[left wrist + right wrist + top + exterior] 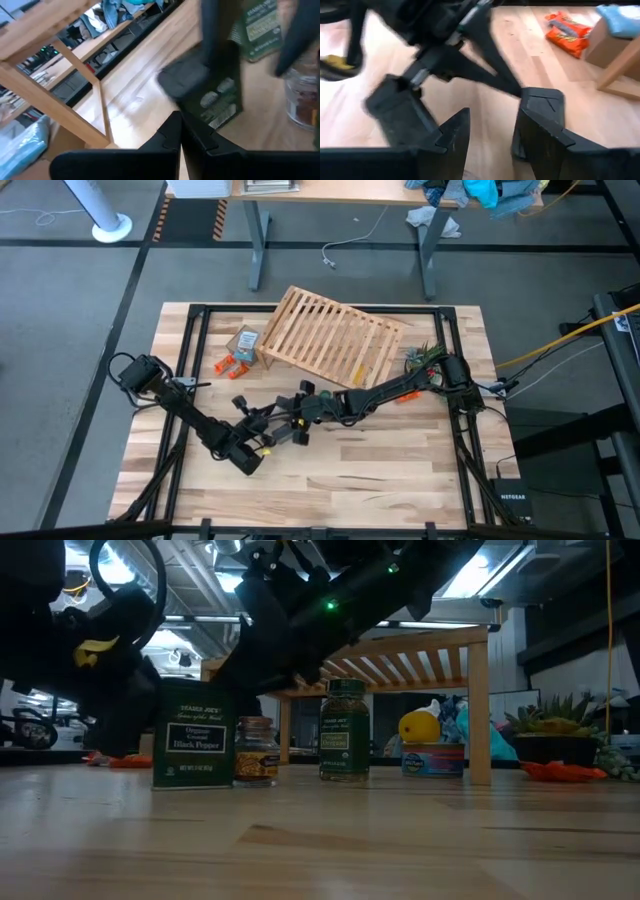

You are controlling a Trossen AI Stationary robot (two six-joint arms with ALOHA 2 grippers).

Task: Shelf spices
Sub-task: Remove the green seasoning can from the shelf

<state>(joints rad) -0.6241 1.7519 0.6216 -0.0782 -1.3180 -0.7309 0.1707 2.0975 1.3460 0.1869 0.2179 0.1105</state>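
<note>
1. Crowding is the main risk, I judge: the left gripper [268,442] and the right gripper [300,402] work close together near the middle of the bench, toward its front edge, and a careless sweep by either could make the arms collide.
2. Left claw: fingers pressed together, holding nothing, as the left wrist view shows. Right claw: fingers [540,125] stand partly apart with bare bench between them, gripping nothing that I can see.
3. The spices stand in a row just beside both claws: a dark squarish black pepper jar [194,733], a tiny clear glass jar [256,751] touching or nearly touching it, and a green round jar [344,730] a little apart. A nudge to one could topple its neighbour. A fourth jar I cannot make out.
4. The shelf [330,337] sits tilted near the bench's back edge, with no spice on it yet.
5. Contents: the glass jar holds something brownish-orange; the green round jar holds dried herbs; the pepper jar is opaque, so its fill is hidden. A tan cardboard box [244,344] sits by the shelf's left end, its contents unclear.
</note>
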